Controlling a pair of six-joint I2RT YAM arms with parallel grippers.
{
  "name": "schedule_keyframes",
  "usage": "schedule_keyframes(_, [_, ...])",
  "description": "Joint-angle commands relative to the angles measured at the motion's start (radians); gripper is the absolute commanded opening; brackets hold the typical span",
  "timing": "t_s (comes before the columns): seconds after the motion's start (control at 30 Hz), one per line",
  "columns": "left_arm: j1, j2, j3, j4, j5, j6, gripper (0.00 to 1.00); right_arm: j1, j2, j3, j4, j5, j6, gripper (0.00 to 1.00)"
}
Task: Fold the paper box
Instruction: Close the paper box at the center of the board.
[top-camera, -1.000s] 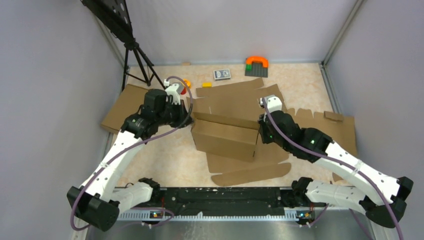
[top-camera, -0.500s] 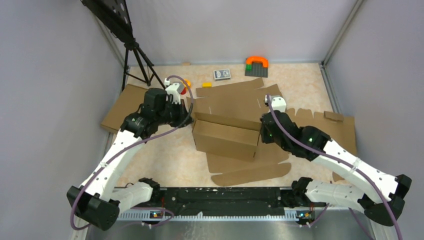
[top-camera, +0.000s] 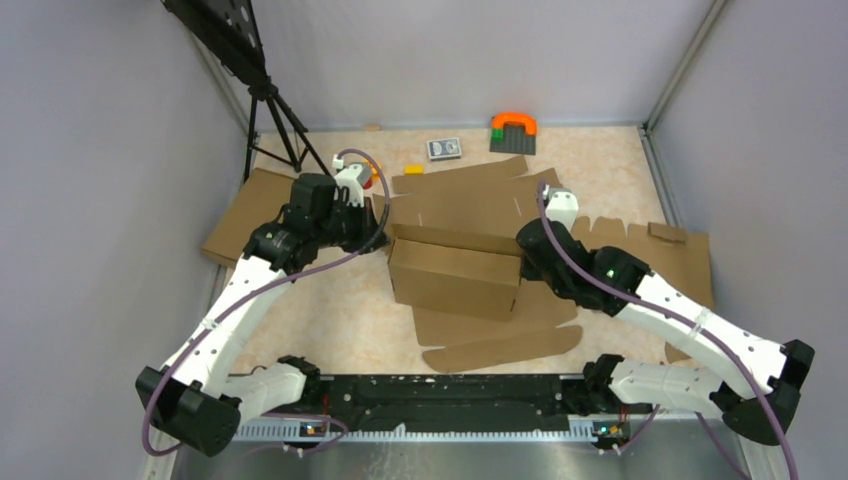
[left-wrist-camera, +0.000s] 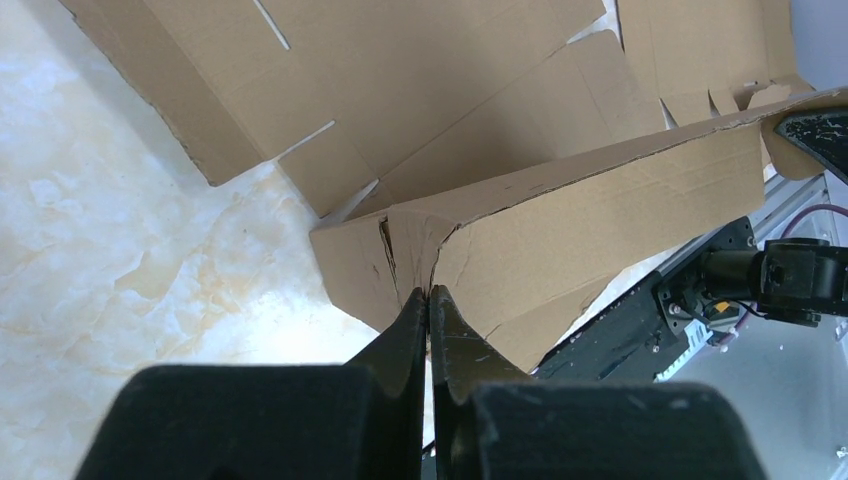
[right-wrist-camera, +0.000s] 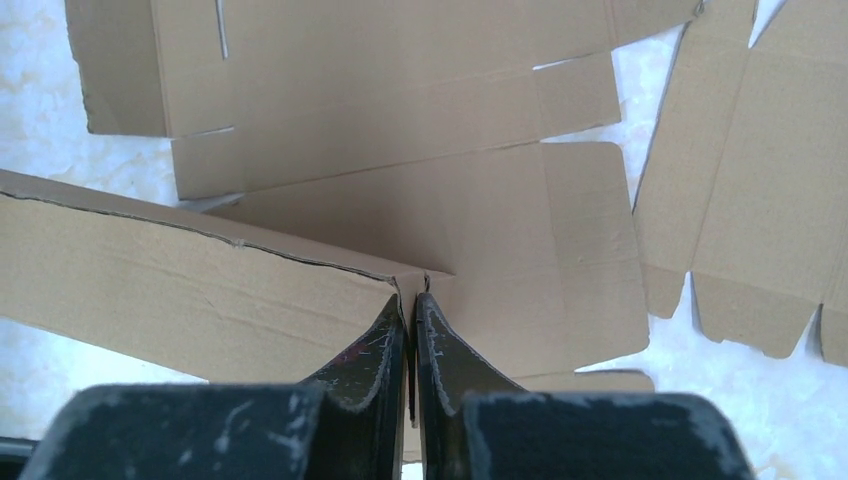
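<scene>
Two end effectors, left (left-wrist-camera: 430, 292) and right (right-wrist-camera: 412, 295), are closed, tips against opposite end corners of the raised front wall (top-camera: 455, 280) of the paper box (top-camera: 470, 210), which lies mid-desk (top-camera: 330, 310); whether either pinches card I cannot tell. I judge wall-raising in hand; next, the end flaps need turning inward. Marbled beige surface, grey walls around, tripod (top-camera: 275, 110) far left

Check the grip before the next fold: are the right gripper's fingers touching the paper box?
Touching. The right wrist view shows the right gripper pinched on the wall's end of the paper box, no gap.
</scene>
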Motion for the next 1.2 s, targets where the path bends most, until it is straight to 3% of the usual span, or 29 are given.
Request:
schedule_keyframes(0.0, [-0.005,-0.014,0.0,0.01,0.01,-0.01,0.0,-0.006,-0.028,0.0,0.033,0.041,0.082,0.04])
schedule_keyframes(0.53, [-0.008,-0.027,-0.021,0.046,-0.008,-0.038,0.0,0.039,0.003,-0.022,0.017,0.167,0.236,0.02])
schedule_keyframes(1.17, [-0.02,-0.051,-0.06,0.083,-0.03,-0.061,0.0,0.103,0.017,-0.073,0.008,0.256,0.292,0.0])
